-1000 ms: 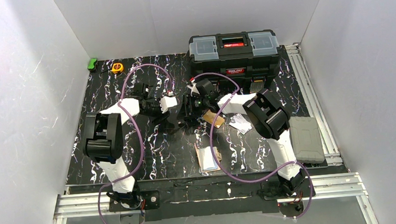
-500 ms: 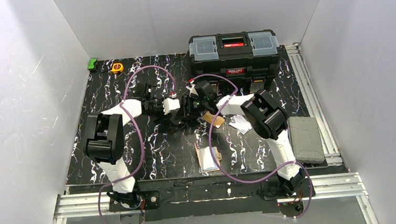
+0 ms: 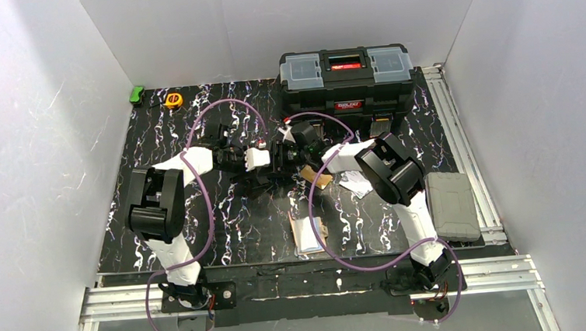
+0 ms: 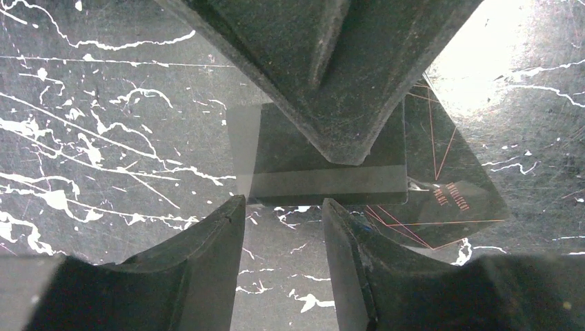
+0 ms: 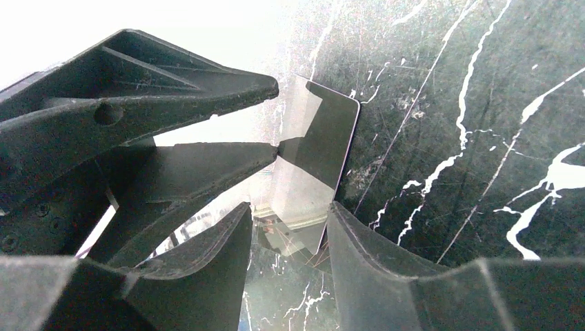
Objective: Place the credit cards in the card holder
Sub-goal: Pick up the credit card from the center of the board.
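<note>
A plain black card (image 4: 324,162) with a paler stripe lies flat on the marbled table (image 4: 103,124). It partly covers a second dark card (image 4: 448,189) printed with thin orange lines. My left gripper (image 4: 283,201) is open, its fingertips at the plain card's near long edge and nothing between them. A finger (image 4: 331,83) of the right gripper reaches down onto the card. In the right wrist view the shiny card (image 5: 321,138) has its near end between the tips of my open right gripper (image 5: 290,207); the left fingers (image 5: 200,93) touch its side. The cream card holder (image 3: 308,233) lies near the front.
A big black toolbox (image 3: 346,76) stands at the back. A tan flat piece (image 3: 318,177) and a white crumpled scrap (image 3: 356,182) lie right of the grippers. A grey case (image 3: 452,205) sits at the right edge. A yellow tape measure (image 3: 174,100) and a green item (image 3: 137,93) are far left.
The left wrist has slid a little right and closer to the right gripper. The right jaws have narrowed slightly. The card holder has not moved.
</note>
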